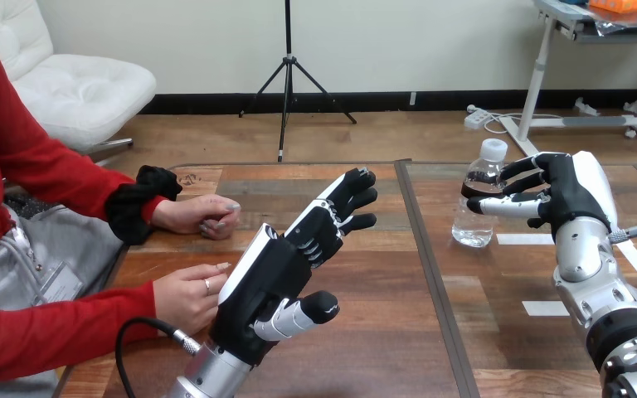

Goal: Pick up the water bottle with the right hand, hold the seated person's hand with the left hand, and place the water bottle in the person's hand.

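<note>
Head view: the robot's right hand is curled just in front of a standing water bottle while its left hand waits, released, beside the person's hand.

The clear water bottle (474,225) stands upright on the wooden worktop (381,332) at the far right. The right hand (561,196) is curled in front of its upper half, with the thumb across the front. A hold so high could let the bottle tip or slip when lifted, and the carry to the left is long. The left hand (261,286), at near centre, has straight fingers and grasps nothing. Its back is just beside the person's nearer hand (184,297), and contact cannot be judged. That hand seems to face down, so a bottle brought now might find no open palm. The person's farther hand (203,217) rests loosely closed at far left.
</note>
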Available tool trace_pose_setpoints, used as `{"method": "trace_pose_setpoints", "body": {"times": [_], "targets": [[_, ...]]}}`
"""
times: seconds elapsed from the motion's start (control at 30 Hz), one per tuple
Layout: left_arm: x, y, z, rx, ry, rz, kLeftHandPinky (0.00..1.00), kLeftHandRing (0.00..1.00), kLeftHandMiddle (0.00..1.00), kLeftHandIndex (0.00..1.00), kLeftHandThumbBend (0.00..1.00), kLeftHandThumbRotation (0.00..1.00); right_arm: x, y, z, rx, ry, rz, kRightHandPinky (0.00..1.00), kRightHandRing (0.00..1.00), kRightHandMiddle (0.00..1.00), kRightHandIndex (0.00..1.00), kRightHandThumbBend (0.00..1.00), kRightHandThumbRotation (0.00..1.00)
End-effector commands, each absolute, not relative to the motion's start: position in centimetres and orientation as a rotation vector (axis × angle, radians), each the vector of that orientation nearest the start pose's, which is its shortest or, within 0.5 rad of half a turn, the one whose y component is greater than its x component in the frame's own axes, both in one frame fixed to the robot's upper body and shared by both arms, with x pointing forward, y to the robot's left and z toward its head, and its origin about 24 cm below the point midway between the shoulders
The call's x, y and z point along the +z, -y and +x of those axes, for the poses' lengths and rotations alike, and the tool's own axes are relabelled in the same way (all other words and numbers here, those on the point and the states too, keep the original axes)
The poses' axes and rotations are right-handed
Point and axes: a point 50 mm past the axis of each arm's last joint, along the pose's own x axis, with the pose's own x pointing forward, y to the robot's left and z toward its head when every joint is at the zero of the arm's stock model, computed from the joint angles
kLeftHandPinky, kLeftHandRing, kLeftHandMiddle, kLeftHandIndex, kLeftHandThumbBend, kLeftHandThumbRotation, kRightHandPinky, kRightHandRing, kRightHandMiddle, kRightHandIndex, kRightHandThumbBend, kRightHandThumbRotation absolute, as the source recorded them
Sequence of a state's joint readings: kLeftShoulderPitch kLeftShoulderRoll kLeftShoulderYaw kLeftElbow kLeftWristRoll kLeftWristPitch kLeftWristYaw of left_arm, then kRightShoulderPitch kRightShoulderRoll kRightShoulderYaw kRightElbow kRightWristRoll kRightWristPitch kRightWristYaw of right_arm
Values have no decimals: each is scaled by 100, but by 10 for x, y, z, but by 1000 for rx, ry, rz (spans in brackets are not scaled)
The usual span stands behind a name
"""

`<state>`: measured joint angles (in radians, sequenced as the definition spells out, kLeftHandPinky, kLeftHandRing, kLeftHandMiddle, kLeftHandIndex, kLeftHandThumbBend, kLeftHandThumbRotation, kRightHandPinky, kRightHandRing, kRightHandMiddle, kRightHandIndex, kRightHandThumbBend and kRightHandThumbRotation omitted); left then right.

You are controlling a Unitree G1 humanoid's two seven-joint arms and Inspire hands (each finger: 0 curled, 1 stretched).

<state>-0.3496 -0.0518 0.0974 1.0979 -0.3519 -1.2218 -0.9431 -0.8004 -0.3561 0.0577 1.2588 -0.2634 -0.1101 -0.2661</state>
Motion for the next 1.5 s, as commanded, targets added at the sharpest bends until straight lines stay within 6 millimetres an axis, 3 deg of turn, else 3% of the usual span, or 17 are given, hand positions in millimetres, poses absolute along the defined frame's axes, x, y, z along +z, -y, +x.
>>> {"method": "trace_pose_setpoints", "body": {"times": [0.0,0.43,0.8,1.1,1.47], "targets": [[21,-114,261,-619,590,-30,87,94,96,94,100,78,68,234,376,-269,-165,-633,31,39,53,59,81,0],[21,-115,262,-623,590,-35,88,94,95,94,100,79,68,232,374,-262,-156,-660,33,42,57,62,84,2],[21,-116,263,-626,589,-32,88,94,95,94,100,78,69,237,372,-247,-188,-683,33,43,55,66,89,20],[21,-116,262,-625,587,-33,88,94,95,94,100,78,69,241,370,-222,-216,-701,45,56,61,71,92,31],[21,-117,262,-621,588,-29,87,94,96,94,100,79,69,244,368,-205,-227,-735,49,59,64,74,97,44]]}}
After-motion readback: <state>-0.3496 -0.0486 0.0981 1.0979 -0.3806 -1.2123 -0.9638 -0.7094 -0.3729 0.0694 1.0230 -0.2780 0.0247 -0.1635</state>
